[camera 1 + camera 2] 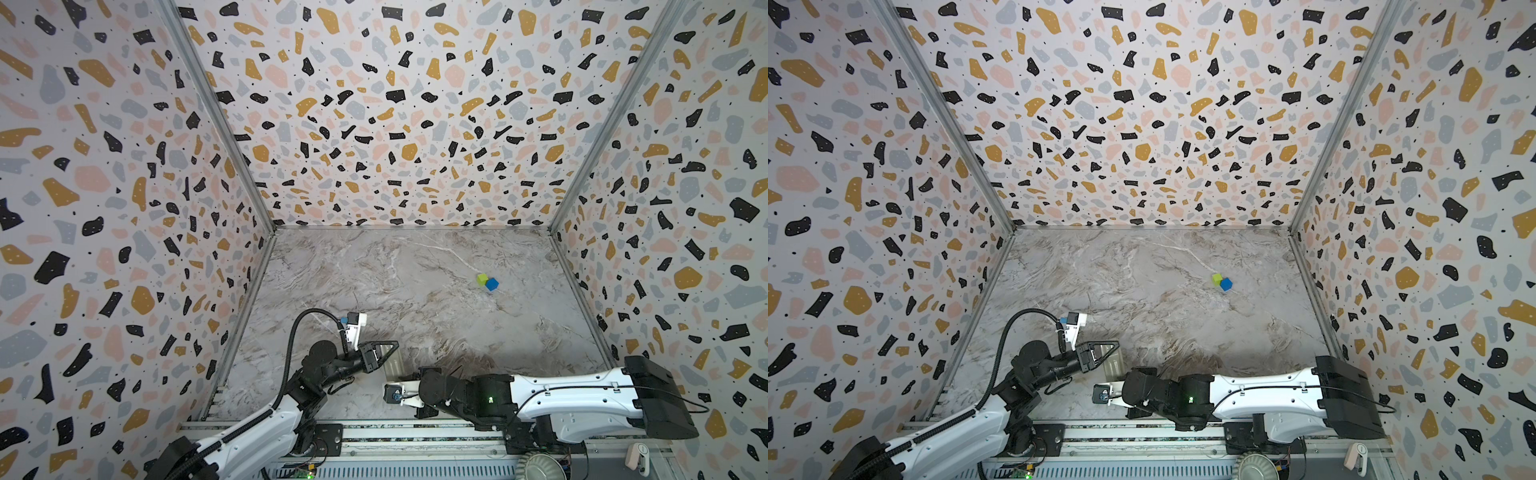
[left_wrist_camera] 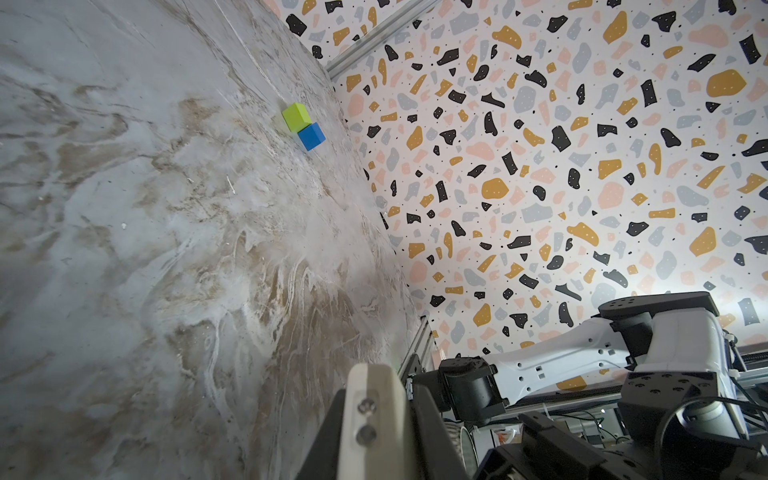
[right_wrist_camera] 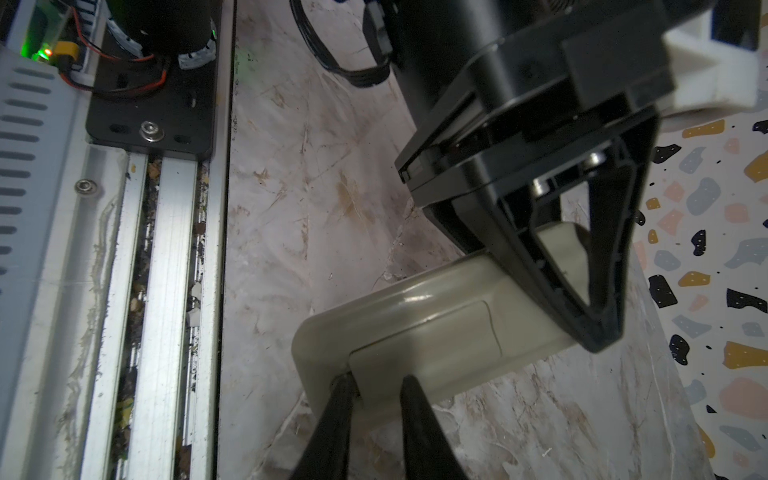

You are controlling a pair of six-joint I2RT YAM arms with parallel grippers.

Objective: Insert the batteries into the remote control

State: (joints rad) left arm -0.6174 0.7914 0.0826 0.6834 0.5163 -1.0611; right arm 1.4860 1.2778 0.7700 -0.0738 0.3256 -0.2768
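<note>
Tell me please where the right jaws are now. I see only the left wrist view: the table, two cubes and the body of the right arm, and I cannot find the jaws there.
Observer: In the right wrist view the right gripper rests the tips of its jaws on the pale back of the remote control, at the edge of the battery cover.
Operator: Who holds the remote, then?
Observer: The left gripper does. Its jaws are shut on the other end of the remote.
Operator: Is the cover off already?
Observer: No. It sits closed, with only a thin seam around it.
</note>
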